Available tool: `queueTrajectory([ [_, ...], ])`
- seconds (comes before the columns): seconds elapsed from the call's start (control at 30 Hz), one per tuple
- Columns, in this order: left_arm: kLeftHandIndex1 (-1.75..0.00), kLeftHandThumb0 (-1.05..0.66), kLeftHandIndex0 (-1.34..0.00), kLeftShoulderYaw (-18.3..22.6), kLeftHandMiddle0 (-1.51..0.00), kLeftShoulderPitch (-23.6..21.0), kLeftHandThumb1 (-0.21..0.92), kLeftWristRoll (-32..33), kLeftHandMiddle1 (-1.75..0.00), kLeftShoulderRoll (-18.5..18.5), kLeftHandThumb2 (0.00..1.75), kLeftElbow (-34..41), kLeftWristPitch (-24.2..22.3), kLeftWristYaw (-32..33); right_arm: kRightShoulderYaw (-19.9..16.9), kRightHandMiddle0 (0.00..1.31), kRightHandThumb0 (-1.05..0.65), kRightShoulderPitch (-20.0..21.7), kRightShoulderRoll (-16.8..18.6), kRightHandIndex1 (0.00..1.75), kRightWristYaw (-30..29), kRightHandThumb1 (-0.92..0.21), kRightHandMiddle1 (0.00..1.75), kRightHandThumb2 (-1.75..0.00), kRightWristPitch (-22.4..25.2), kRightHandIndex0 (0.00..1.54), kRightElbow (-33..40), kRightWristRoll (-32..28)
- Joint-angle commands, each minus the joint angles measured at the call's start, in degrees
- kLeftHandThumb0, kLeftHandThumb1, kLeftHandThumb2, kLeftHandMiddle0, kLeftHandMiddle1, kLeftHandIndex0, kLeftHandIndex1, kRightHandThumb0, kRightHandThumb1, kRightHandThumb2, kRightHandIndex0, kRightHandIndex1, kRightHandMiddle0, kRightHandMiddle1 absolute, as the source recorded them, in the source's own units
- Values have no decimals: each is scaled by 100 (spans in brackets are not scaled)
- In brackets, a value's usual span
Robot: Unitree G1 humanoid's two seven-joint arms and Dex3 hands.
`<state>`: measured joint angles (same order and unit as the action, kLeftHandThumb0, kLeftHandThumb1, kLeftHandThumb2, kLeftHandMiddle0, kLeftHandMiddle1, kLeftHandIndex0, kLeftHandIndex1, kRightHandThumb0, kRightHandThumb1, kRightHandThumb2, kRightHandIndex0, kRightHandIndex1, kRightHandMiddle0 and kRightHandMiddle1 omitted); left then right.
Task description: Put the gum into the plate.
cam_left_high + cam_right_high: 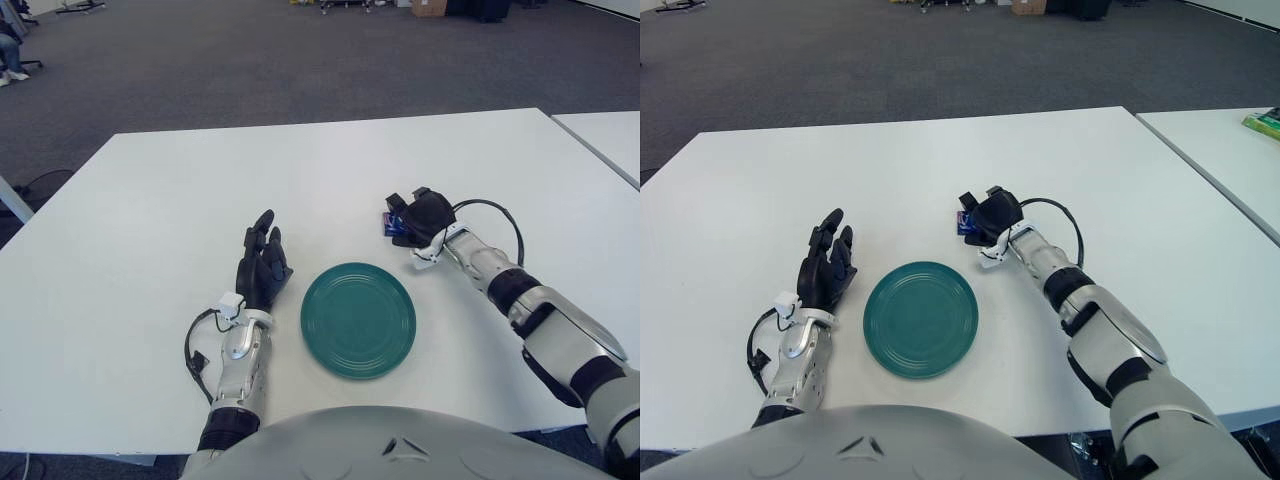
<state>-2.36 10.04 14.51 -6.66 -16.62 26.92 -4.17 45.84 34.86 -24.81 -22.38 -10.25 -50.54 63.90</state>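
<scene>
A round dark green plate (358, 318) lies on the white table near its front edge. Behind and to the right of the plate, my right hand (412, 224) has its black fingers curled around a small blue gum pack (392, 224), down at the table surface. Only the pack's left edge shows past the fingers, also in the right eye view (965, 224). My left hand (263, 262) shows just left of the plate, fingers straight and spread, holding nothing.
The white table (180, 190) stretches wide to the left and back. A second white table (610, 135) stands at the right, with a green object (1264, 121) on it. Grey carpet lies beyond.
</scene>
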Motion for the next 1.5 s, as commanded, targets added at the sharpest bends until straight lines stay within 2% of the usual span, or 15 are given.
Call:
queueTrajectory([
  [0.0, -66, -68, 0, -119, -26, 490, 92, -55, -2, -581, 78, -153, -77, 206, 660, 43, -61, -1055, -380, 174, 731, -92, 173, -67, -151, 79, -38, 380],
  [0.1, -66, -68, 0, -162, -27, 556, 92, -97, -2, -558, 77, -26, -70, 271, 673, 53, -55, -1153, -455, 175, 828, -92, 174, -69, -103, 83, -14, 296],
  [0.13, -66, -68, 0, -170, -27, 570, 92, -102, -2, -546, 77, 10, -74, 288, 647, 46, -49, -1199, -474, 175, 844, -84, 174, -74, -102, 83, -15, 236],
  [0.23, -66, -67, 0, -190, -27, 653, 92, -98, -2, -507, 78, 141, -76, 321, 495, 38, -42, -1504, -586, 175, 735, -73, 174, -81, -129, 83, -80, -8],
  [0.43, -64, -67, 0, -188, -28, 908, 92, -126, -2, -380, 81, 549, -108, 424, 314, 34, -39, -2297, -1025, 175, 320, -70, 175, -83, -479, 85, -277, -431],
  [0.53, -63, -66, 0, -170, -29, 987, 92, -131, -2, -358, 81, 667, -129, 465, 278, 33, -38, -2337, -1075, 175, 359, -71, 175, -82, -637, 86, -345, -560],
  [0.67, -63, -66, 0, -117, -29, 1083, 92, -107, -2, -311, 83, 756, -165, 480, 271, 34, -38, -2069, -910, 175, 555, -70, 175, -83, -931, 89, -648, -701],
  [0.8, -63, -65, 0, -83, -29, 1106, 92, -21, -2, -244, 84, 740, -240, 403, 230, 35, -39, -1945, -850, 175, 819, -68, 175, -85, -1038, 93, -459, -884],
  [1.0, -63, -64, 0, -8, -29, 1077, 92, 159, -1, -135, 84, 690, -371, 212, 134, 36, -39, -1735, -713, 175, 660, -66, 175, -88, -1148, 95, -565, -1067],
  [1.13, -63, -64, 0, 22, -29, 1049, 92, 189, -1, -88, 84, 687, -439, 179, -122, 38, -40, -1290, -741, 175, 1145, -64, 175, -90, -1085, 97, -65, -1370],
  [1.27, -63, -64, 0, 64, -28, 1013, 92, 208, -1, -57, 84, 700, -509, 157, -468, 39, -40, -513, -593, 175, 1488, -62, 175, -93, -1104, 98, -52, -1727],
  [1.33, -63, -65, 0, 111, -27, 977, 92, 148, 0, -16, 83, 738, -569, 169, -1172, 41, -41, -33, -814, 175, 1670, -59, 175, -97, -955, 98, 1295, -2227],
  [1.37, -63, -65, 0, 129, -27, 967, 92, 133, 0, -5, 82, 752, -590, 166, -1409, 42, -41, 110, -880, 175, 1751, -58, 175, -98, -890, 97, 1755, -2368],
  [1.4, -63, -65, 0, 145, -27, 945, 92, 144, 0, -6, 82, 756, -618, 156, -1656, 42, -41, 100, -932, 175, 1828, -58, 175, -99, -768, 97, 2331, -2499],
  [1.47, -63, -64, 0, 157, -27, 926, 92, 162, 0, -19, 82, 758, -645, 142, -1888, 44, -42, -7, -952, 175, 1939, -55, 175, -102, -629, 98, 2854, -2588],
])
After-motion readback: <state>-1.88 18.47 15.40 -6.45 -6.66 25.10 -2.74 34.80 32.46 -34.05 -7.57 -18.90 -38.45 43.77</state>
